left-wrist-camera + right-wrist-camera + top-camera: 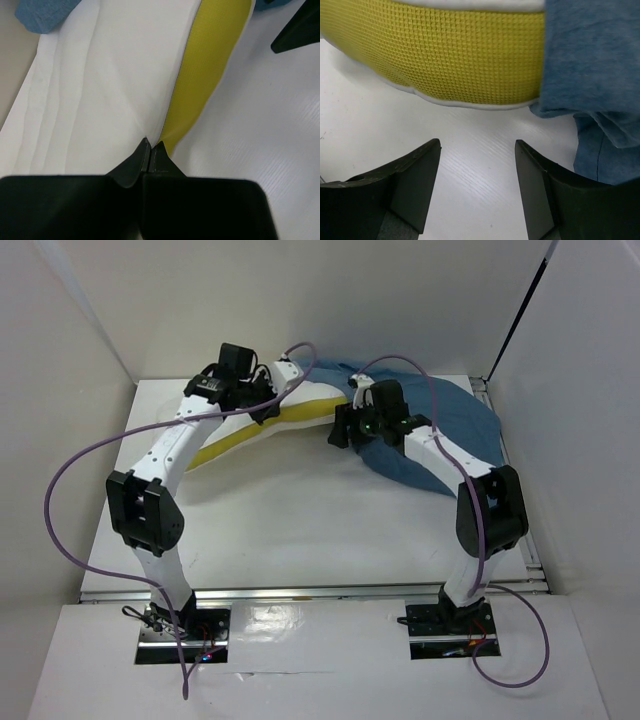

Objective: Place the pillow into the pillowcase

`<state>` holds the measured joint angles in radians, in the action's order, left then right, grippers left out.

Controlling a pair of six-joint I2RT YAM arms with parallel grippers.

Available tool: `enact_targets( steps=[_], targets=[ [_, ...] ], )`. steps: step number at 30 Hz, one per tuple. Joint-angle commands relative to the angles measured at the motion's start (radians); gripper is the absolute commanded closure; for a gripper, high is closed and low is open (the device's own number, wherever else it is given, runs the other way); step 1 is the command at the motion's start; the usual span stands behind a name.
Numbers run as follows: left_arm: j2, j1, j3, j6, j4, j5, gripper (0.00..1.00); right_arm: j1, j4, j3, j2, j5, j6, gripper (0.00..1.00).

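While my left end effector (151,146) pinches the pillow (110,75), my right end effector (477,145) stands wide, empty. The pillowcase (590,60) lies just ahead, to its right.

The pillow (100,90) is showing smooth, matt white cloth, its yellow band (460,55) a coarse waffle-mesh weave. The pillowcase (590,55) is looking soft, matt, heathered knit. The tabletop (470,185) is showing faintly ribbed, slightly glossy white.

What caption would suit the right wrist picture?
Open right gripper faces the yellow-banded pillow, partly covered by the blue pillowcase.
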<state>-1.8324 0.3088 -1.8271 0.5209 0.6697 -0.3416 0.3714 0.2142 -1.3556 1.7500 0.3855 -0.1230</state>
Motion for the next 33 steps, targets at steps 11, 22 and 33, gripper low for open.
enact_targets(
  steps=[11,22,33],
  targets=[
    [0.002,-0.008,-0.058,-0.036,0.059,-0.108,1.0,0.035,-0.121,-0.034,0.028,-0.252,0.042,0.33],
    [0.012,-0.017,-0.055,-0.036,0.068,-0.108,1.0,0.026,-0.15,-0.137,0.138,-0.218,0.051,1.0],
    [-0.027,-0.007,-0.06,-0.119,-0.001,-0.074,1.0,0.147,-0.006,-0.261,0.056,0.024,0.031,1.0]
  ],
)
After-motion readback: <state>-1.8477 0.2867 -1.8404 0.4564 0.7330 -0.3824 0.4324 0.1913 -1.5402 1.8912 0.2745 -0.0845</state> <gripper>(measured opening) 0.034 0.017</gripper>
